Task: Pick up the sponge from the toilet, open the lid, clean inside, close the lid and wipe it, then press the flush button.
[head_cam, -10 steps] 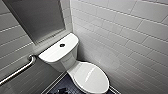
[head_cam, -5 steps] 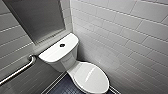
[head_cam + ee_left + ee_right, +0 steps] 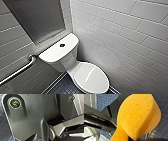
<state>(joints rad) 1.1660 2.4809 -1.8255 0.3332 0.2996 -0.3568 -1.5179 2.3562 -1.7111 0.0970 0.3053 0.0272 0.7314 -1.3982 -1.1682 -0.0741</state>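
The white toilet [image 3: 65,60] stands in the corner, seen from above in the head view. Its glossy oval lid [image 3: 91,77] is down over the bowl. The small dark flush button [image 3: 62,45] sits in the middle of the flat tank top. The orange-yellow sponge [image 3: 137,116] looms large in the right wrist view, above dark floor tiles. It is pinched narrow at one end, where my right gripper [image 3: 133,139] is shut on it. My left gripper is open and holds nothing.
A metal grab bar [image 3: 17,71] runs along the left wall beside the tank. White tiled wall [image 3: 130,37] closes in on the toilet's right. A grey panel [image 3: 40,17] hangs above the tank. Dark tiled floor [image 3: 62,87] lies in front of the bowl.
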